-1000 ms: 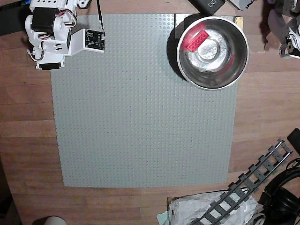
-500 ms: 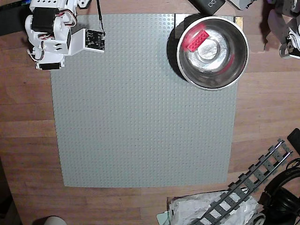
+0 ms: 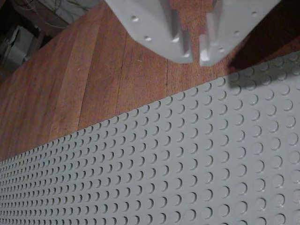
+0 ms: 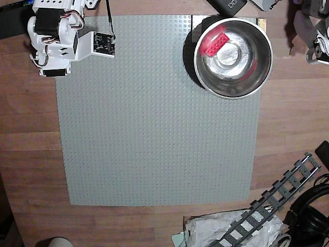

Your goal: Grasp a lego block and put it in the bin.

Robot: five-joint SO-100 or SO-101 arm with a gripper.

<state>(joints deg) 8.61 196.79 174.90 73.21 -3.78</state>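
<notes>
The red lego block [image 4: 215, 44] lies inside the steel bowl [image 4: 259, 64], against its upper-left wall, at the top right of the overhead view. The bowl stands on the far right corner of the grey studded baseplate [image 4: 154, 118]. My arm [image 4: 56, 36] is folded back at the top left, far from the bowl. In the wrist view my white gripper [image 3: 197, 57] hangs over the wooden table just off the baseplate's edge [image 3: 187, 164]. Its jaws are nearly together and hold nothing. The bowl and block are out of the wrist view.
A grey toy rail track [image 4: 280, 198] and a crumpled plastic bag [image 4: 226, 231] lie at the bottom right of the overhead view. Dark gear and cables [image 4: 313, 31] sit at the top right. The wooden table [image 4: 293, 118] surrounds the baseplate.
</notes>
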